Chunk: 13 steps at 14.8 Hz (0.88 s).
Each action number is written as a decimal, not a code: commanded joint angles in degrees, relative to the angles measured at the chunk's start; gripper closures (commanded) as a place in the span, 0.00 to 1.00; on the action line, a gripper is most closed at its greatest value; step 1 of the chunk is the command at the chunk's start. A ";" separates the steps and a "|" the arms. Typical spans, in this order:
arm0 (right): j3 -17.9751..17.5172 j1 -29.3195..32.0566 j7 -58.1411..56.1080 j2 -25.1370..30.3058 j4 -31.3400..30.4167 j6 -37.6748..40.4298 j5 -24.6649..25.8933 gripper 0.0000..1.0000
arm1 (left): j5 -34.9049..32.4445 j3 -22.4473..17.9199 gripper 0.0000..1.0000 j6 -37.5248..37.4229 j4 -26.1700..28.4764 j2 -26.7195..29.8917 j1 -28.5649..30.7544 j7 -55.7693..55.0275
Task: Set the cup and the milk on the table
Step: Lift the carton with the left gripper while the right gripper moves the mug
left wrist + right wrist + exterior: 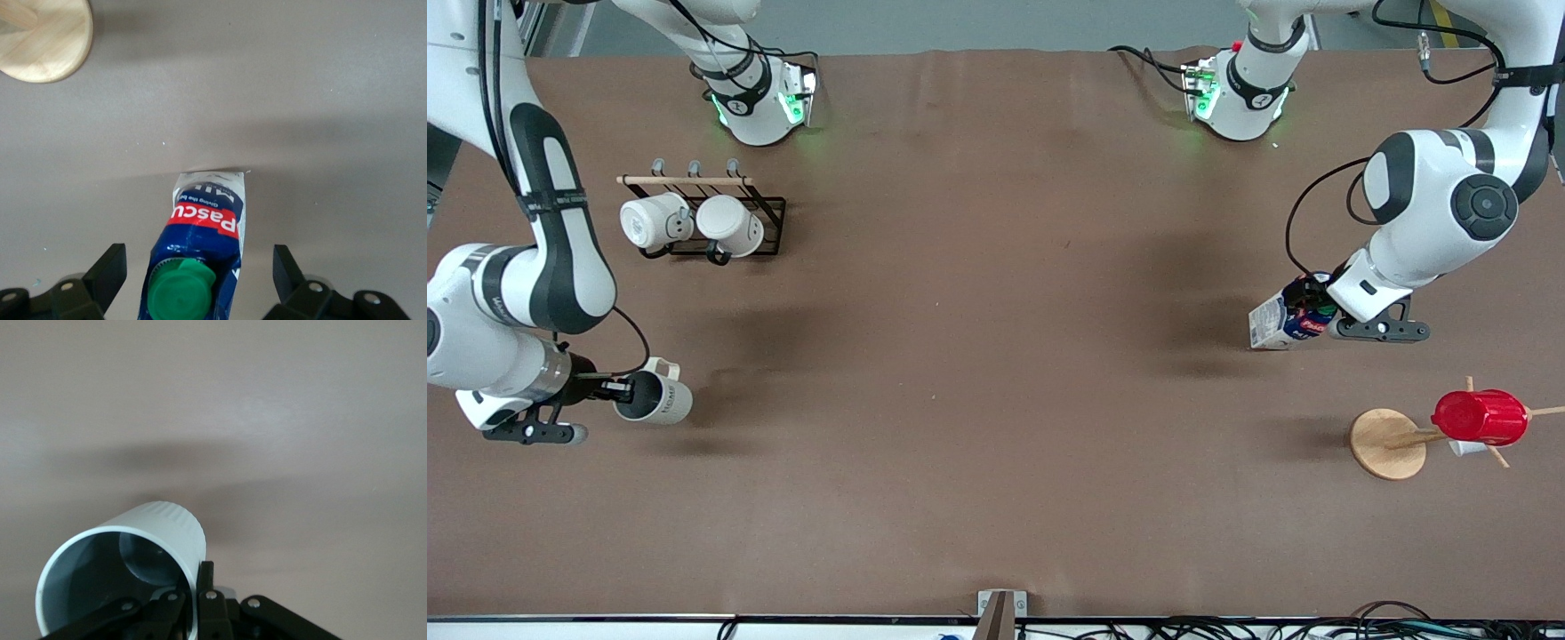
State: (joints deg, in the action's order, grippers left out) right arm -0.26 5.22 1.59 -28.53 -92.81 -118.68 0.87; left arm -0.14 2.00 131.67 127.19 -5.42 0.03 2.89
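Pinched by its rim in the right gripper (615, 389): the cream-white, grey-lined mug (655, 397) (dark lettering on its side), over the brown matte table (996, 356). Farther up, stood between the left gripper's (1307, 307) spread fingers: the blue-and-white, green-capped milk carton (1279, 320).

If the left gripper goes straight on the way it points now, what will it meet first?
Probably the milk carton: it stands on the table between the open fingers of the left gripper, green cap toward the wrist camera. Depth is unclear, but nothing else shows in that line.
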 commanded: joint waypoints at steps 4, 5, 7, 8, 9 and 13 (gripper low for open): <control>0.18 -16.18 23.69 0.14 3.87 6.18 -0.08 1.00 | 0.14 0.02 0.09 2.45 0.51 -0.30 0.33 0.88; 0.18 -19.34 26.25 0.14 3.87 6.01 0.01 1.00 | 0.14 0.02 0.12 2.45 0.60 -0.21 0.41 0.88; 0.09 -23.31 29.17 -0.21 3.78 5.57 -0.60 1.00 | 0.14 0.02 0.50 2.45 0.60 -0.04 0.67 0.88; 0.09 -25.50 29.70 -0.30 3.60 5.48 -0.78 1.00 | 0.14 0.10 0.72 2.45 0.60 0.14 0.76 0.88; 0.09 -27.44 30.57 -0.39 3.52 5.22 -0.78 1.00 | 0.14 0.10 0.83 2.45 0.25 0.23 0.76 0.80; 0.09 -33.77 37.68 -2.05 2.90 1.27 -0.87 0.99 | 0.22 0.10 0.95 2.45 0.16 1.02 0.68 0.80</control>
State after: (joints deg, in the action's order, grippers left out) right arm -0.79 -26.29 36.38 -29.74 -89.29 -115.09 0.61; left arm -0.14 1.94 133.73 127.20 -5.66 0.32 2.90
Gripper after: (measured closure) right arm 0.960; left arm 0.573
